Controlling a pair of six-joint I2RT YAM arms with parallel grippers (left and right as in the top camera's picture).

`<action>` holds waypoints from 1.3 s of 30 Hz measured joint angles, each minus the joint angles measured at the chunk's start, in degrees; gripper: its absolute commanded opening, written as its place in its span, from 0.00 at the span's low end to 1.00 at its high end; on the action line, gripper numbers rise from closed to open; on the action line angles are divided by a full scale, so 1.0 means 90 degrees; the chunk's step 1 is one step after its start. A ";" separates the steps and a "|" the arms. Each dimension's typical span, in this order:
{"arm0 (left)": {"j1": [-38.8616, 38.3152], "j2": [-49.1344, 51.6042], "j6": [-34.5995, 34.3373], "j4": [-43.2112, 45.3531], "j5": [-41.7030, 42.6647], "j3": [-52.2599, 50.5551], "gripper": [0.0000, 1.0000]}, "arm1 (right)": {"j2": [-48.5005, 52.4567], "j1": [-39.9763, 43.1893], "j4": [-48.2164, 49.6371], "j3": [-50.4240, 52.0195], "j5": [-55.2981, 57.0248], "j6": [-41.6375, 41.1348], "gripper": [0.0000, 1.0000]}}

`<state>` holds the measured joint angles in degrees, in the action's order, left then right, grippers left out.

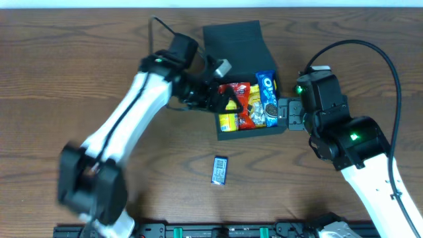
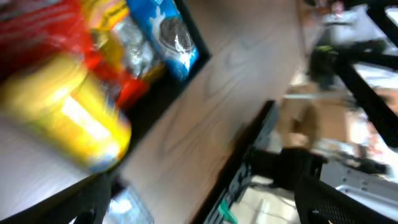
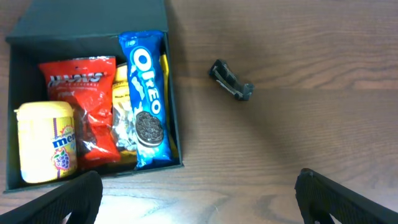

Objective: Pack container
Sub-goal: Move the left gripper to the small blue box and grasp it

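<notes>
Found one container [image 1: 251, 134] toward the far edge of the counter, about midway along it, with its lid [image 1: 232, 41] flapped back toward that edge. Counted four snacks inside:
- one yellow tub [image 3: 46, 140] at the left wall
- one red packet [image 3: 84, 106] just beside the tub
- one yellow-and-silver packet [image 3: 127, 121], partly covered
- one Oreo packet [image 3: 146, 99] along the right wall

Saw one more blue packet [image 1: 220, 170] lying flat outside, closer to the near edge and well apart from the container. Noted one small dark object [image 3: 231, 81] on the bare wood on the Oreo side.

Made out the left gripper [image 1: 221, 100] over the container's left half, jaws spread wide in a blurred wrist view, gripping nothing. Placed the right gripper [image 1: 285, 114] just beside the right wall, likewise spread wide and gripping nothing.
</notes>
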<state>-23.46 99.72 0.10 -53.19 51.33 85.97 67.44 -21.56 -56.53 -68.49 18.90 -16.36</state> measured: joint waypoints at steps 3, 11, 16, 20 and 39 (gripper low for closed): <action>-0.0121 -0.0867 -0.0095 -0.0913 -0.1061 0.0107 0.95 | 0.0000 0.0000 0.0000 0.0000 0.0005 0.0000 0.99; -0.1547 -0.1158 -0.1047 -0.1428 -0.3354 -0.0644 0.95 | 0.0000 0.0000 -0.0049 0.0000 0.0022 0.0000 0.99; -0.2373 -0.1095 -0.1902 -0.0549 -0.4036 -0.1962 0.95 | 0.0000 0.0000 -0.0119 0.0000 0.0024 0.0000 0.99; -0.2518 -0.1086 -0.2378 0.0138 -0.4238 -0.2756 0.95 | 0.0000 0.0000 -0.0119 0.0000 0.0027 -0.0002 0.99; -0.2526 -0.0964 -0.2992 0.1324 -0.4724 -0.3342 0.95 | 0.0000 0.0000 -0.0114 0.0000 0.0024 -0.0109 0.99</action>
<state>-46.19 91.05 -26.83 -41.28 8.82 55.90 67.44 -21.56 -57.56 -68.49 19.11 -17.34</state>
